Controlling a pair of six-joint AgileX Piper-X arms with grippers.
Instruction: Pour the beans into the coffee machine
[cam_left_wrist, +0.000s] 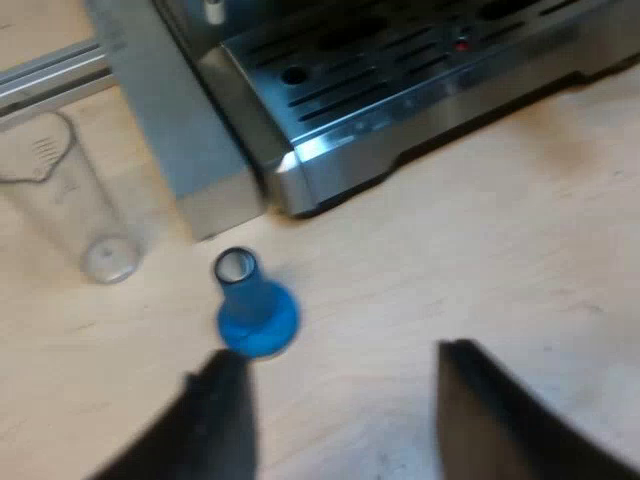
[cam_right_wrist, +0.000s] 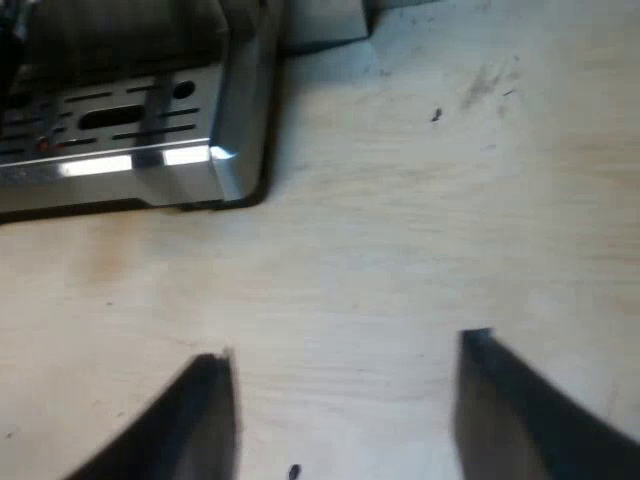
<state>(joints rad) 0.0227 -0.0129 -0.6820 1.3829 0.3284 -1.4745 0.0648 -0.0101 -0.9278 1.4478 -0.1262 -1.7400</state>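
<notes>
We count one flared blue tamper (cam_left_wrist: 255, 312), one clear glass (cam_left_wrist: 72, 200), one steel machine (cam_left_wrist: 400, 95) on wooden desk (cam_left_wrist: 480, 260). Jaws spread on left gripper (cam_left_wrist: 340, 358) and right gripper (cam_right_wrist: 345, 350).

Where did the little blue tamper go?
In the left wrist view, the blue tamper stands on the wooden table near the espresso machine's front corner. The measuring glass is close by, and my open left pincer is just short of the tamper.

Our left gripper (cam_left_wrist: 340, 360) ends in two black fingers (cam_left_wrist: 215, 425), matte and flat-sided; each is broad near the wrist and narrows to a blunt, squared tip. Our right gripper (cam_right_wrist: 345, 350) bears a like pair, equally dark; their surfaces look smooth and plain.
</notes>
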